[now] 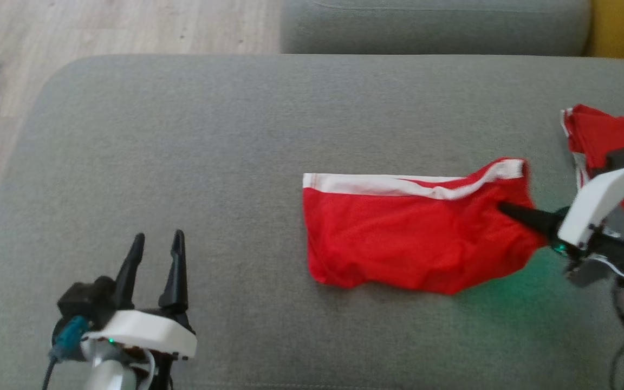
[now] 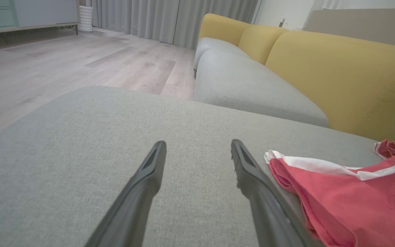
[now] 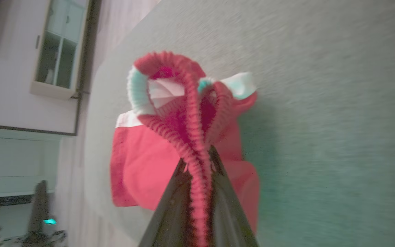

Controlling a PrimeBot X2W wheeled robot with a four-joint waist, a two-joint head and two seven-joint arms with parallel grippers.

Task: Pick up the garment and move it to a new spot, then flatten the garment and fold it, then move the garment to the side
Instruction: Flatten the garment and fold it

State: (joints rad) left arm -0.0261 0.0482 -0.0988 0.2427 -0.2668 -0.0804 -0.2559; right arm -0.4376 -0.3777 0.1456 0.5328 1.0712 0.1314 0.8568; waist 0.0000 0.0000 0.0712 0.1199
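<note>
Nearest, at seven o'clock in the head view: left claw (image 1: 158, 234), fingers spread wide and holding nothing, parked just above bare cushion (image 1: 182, 135), probably kept clear until flattening calls for a second grip. Further in, just right of centre: red garment (image 1: 398, 238), lying mostly flat on the grey cushion, white waistband toward twelve o'clock. At three o'clock: right claw (image 1: 502, 206), clamped shut on the garment's right side, with a ridge of bunched red cloth pinched between the fingers (image 3: 226, 212) in the right wrist view. That end gathered and raised, waistband corner curled up, the rest resting on the seat. Judged as a brief pinch to fold or flip the cloth over. Plenty of open cushion toward nine o'clock for a new spot. Rounded cushion edge and wood floor (image 1: 101, 27) beyond at ten to eleven o'clock, so best not to carry too far that way. At two o'clock, a second red garment (image 1: 610, 135) close by the right arm, worth steering clear of. Farthest, at twelve o'clock: another grey seat (image 1: 431, 27).
</note>
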